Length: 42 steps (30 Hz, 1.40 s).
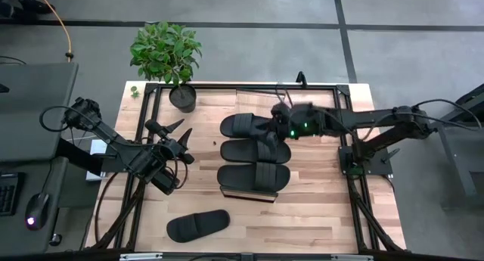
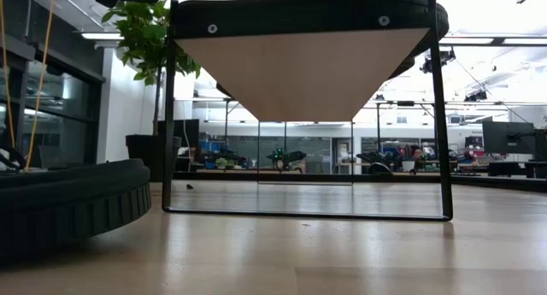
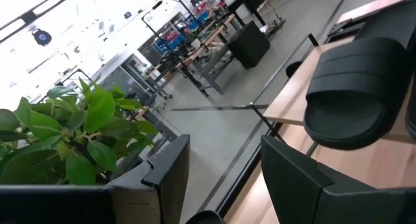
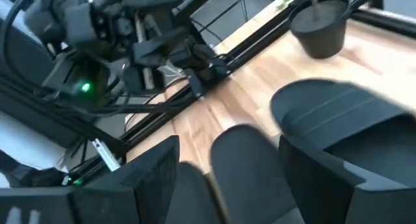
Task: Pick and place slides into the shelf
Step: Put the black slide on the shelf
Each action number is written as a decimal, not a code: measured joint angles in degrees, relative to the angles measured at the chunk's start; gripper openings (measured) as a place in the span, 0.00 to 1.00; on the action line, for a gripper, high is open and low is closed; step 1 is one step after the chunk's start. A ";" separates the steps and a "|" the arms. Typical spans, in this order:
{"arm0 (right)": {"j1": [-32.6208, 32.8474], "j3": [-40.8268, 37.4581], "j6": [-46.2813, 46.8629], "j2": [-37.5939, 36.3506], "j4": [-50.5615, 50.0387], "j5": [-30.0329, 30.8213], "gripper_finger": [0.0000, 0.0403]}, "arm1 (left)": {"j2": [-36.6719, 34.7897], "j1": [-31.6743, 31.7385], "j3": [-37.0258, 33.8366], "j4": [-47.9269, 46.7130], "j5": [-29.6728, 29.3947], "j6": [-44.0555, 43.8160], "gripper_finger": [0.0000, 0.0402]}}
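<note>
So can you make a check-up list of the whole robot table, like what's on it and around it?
Surface: light wooden table, dark frame rails along its edges.
Job's things: three slides lie side by side on the shelf; a fourth slide lies on the table, near the front edge.
Clutter: potted plant at the back left corner.
Grippers: left gripper open, left of the shelf, holding nothing; right gripper at the backmost slide's end.
Cables: black cables run along both arms.
Surroundings: grey floor; a keyboard and mouse on a side desk.
</note>
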 joint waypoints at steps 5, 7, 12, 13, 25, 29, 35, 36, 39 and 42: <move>7.87 -0.02 2.78 0.82 2.10 7.33 0.63 | 0.00 0.00 0.00 -1.38 1.46 -0.02 0.43; 11.30 -0.02 3.46 1.49 3.20 9.51 0.63 | -0.35 -0.50 0.00 -1.46 1.95 -0.03 0.43; 18.43 -0.02 4.61 4.21 8.76 14.26 0.63 | -2.28 -5.13 0.01 -0.91 0.63 -0.63 0.43; 19.57 -0.02 4.93 4.96 9.62 15.27 0.63 | -2.87 -6.48 0.00 -0.84 0.65 -0.64 0.43; 25.26 -0.02 9.71 17.15 23.05 15.27 0.63 | -5.16 -16.38 0.02 3.53 2.19 -0.68 0.43; 26.58 0.10 10.53 20.72 27.75 16.24 0.63 | -5.16 -16.68 0.02 5.35 5.01 -0.71 0.43; 28.93 0.11 10.27 22.44 31.18 16.82 0.63 | -4.68 -16.64 0.02 8.63 8.72 -0.77 0.43; 29.17 0.11 9.81 22.18 30.97 16.80 0.63 | -4.59 -16.68 0.02 9.12 8.81 -0.68 0.43; 29.28 0.07 7.99 20.98 30.48 16.32 0.63 | -4.37 -17.38 0.02 10.32 8.88 -0.52 0.43; 29.16 -0.02 5.86 19.46 28.72 15.88 0.63 | -4.22 -18.49 0.02 11.53 8.88 -0.37 0.43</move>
